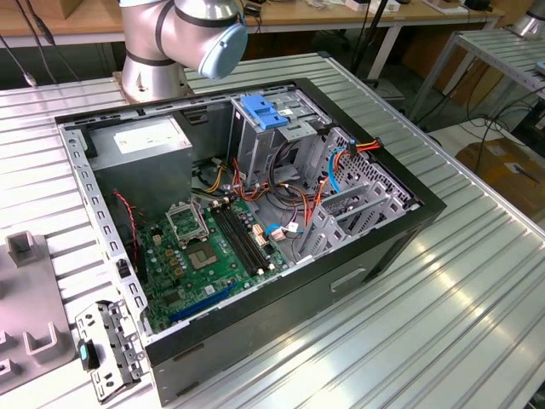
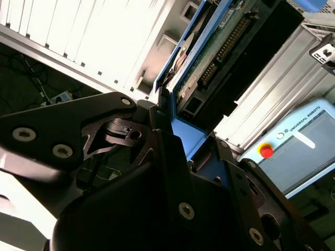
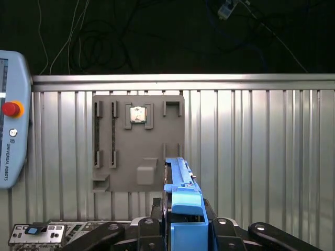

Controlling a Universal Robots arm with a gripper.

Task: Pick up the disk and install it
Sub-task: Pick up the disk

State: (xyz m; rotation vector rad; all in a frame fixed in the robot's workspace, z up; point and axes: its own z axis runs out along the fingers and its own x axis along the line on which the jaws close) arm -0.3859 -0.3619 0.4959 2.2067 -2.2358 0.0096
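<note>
Pick-up done, installation outstanding: the black end effector (image 3: 186,232) is pinching the rectangular disk with blue plastic side rails (image 3: 180,180), holding it edge-on above the ribbed metal tabletop (image 3: 251,146), well apart from the grey metal drive cage (image 1: 271,136).

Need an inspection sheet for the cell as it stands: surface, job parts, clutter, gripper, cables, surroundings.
Surface: ribbed metal table carrying an open computer case.
Job's things: the disk held edge-on above the table, not yet in the case; drive cage stands inside the case.
Clutter: grey fixture plate with a chip seated in it; loose metal bracket beside the case.
Grippers: gripper shut on the disk.
Cables: orange, red and blue wires inside the case; loose leads on the floor beyond the table.
Surroundings: teach pendant near the table; arm base behind the case.
</note>
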